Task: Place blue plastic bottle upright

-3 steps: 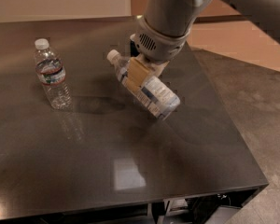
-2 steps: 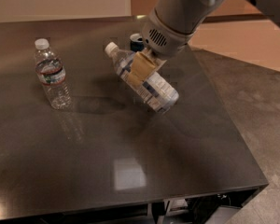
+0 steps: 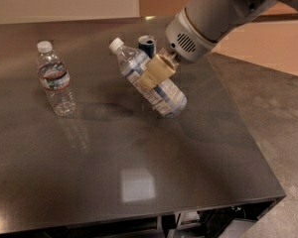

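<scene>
The blue plastic bottle (image 3: 154, 83) is clear with a white cap and a blue-and-white label. It hangs tilted above the dark table (image 3: 89, 148), cap up to the left, base down to the right near the tabletop. My gripper (image 3: 156, 71) is shut on its middle, with tan fingers (image 3: 161, 66) across the label. The arm comes in from the upper right.
A ribbed clear bottle with a red-banded label (image 3: 54, 78) stands upright at the left. A blue and silver can (image 3: 147, 45) stands just behind the held bottle. The table's right edge and front edge drop to the floor.
The arm has swung back toward the upper right and the held bottle has tipped a bit more upright, uncovering the can behind it.
</scene>
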Robot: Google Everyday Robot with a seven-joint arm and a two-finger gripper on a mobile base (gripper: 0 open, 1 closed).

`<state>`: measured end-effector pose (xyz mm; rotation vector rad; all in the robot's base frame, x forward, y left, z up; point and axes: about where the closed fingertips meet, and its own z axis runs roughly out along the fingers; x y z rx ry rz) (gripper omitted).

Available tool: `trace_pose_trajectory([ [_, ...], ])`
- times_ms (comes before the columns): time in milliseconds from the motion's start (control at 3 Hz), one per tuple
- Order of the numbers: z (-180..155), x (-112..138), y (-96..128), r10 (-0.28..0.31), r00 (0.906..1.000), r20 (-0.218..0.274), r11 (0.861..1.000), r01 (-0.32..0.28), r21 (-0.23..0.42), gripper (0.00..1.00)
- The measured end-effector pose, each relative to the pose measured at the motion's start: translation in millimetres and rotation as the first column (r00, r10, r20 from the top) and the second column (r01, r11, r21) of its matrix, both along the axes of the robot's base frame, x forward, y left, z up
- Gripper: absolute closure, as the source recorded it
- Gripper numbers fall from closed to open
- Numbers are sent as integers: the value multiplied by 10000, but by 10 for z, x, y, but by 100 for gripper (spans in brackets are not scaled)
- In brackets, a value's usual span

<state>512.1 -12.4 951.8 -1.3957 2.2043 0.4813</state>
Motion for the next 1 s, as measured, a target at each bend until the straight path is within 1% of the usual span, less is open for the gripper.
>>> trace_pose_trajectory([
  [333,15,-19,12,151,9999,57,9999,-151,66,100],
  [667,36,-12,7,257,9993,276,9990,-267,348,100],
  [1000,44,-8,-7,429,9954,861,9906,-536,1263,100],
])
